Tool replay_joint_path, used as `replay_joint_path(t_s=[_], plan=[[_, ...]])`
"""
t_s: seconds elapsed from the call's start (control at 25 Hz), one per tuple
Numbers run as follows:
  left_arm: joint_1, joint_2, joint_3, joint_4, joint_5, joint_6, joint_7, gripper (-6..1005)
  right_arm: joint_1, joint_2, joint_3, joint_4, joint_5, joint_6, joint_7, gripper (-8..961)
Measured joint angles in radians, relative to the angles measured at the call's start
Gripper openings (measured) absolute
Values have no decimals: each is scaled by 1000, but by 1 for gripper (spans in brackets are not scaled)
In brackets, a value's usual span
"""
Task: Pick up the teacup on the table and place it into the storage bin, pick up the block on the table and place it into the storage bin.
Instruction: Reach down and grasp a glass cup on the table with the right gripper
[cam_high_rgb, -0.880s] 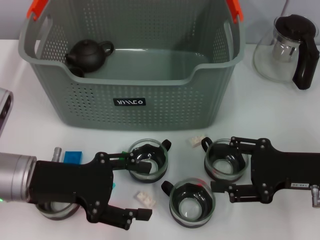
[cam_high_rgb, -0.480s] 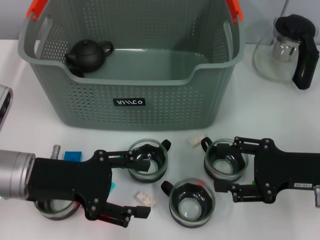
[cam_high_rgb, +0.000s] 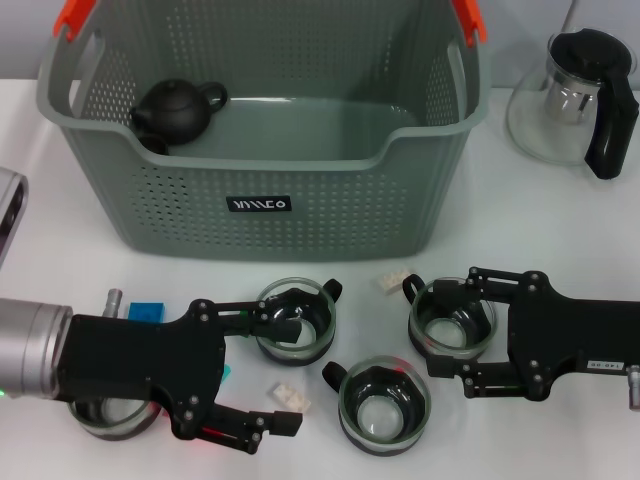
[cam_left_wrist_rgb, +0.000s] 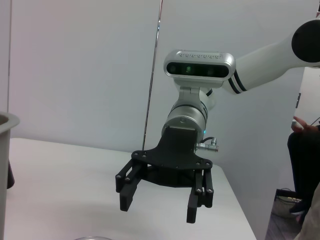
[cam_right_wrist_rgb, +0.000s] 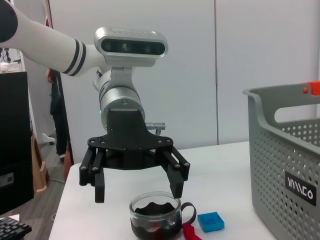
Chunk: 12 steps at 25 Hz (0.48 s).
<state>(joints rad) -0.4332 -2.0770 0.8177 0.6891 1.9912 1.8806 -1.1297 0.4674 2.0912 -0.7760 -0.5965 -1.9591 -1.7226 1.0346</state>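
Observation:
Three glass teacups stand in front of the storage bin (cam_high_rgb: 260, 200): a left teacup (cam_high_rgb: 296, 318), a middle teacup (cam_high_rgb: 384, 405) and a right teacup (cam_high_rgb: 452, 322). My right gripper (cam_high_rgb: 432, 330) is open, and its two fingers hover above the right teacup. It also shows in the left wrist view as the right gripper (cam_left_wrist_rgb: 162, 212), held wide. My left gripper (cam_high_rgb: 283, 372) is open too, one finger over the left teacup. A blue block (cam_high_rgb: 148, 312) lies beside the left arm. Small white blocks (cam_high_rgb: 290, 397) (cam_high_rgb: 392, 282) lie among the cups.
A black teapot (cam_high_rgb: 178, 108) sits inside the bin at its left end. A glass pitcher (cam_high_rgb: 570, 95) with a black handle stands at the back right. Another glass cup (cam_high_rgb: 100, 420) shows partly under the left arm.
My right gripper has shifted slightly to the right, still open above the right teacup. The left gripper has hardly moved.

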Motion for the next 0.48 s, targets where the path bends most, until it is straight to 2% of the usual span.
replay_joint_path(t_s=[0.16, 0.28, 0.48], plan=[[3, 0, -1, 0, 0, 0, -2, 873, 2, 1, 0, -3, 0, 0, 32, 813], [14, 0, -8, -1, 1, -4, -4, 873, 13, -2, -9, -23, -17, -4, 131, 811], [51, 8, -84, 4, 14, 5, -35, 872, 58, -1, -19, -162, -149, -53, 349, 808]])
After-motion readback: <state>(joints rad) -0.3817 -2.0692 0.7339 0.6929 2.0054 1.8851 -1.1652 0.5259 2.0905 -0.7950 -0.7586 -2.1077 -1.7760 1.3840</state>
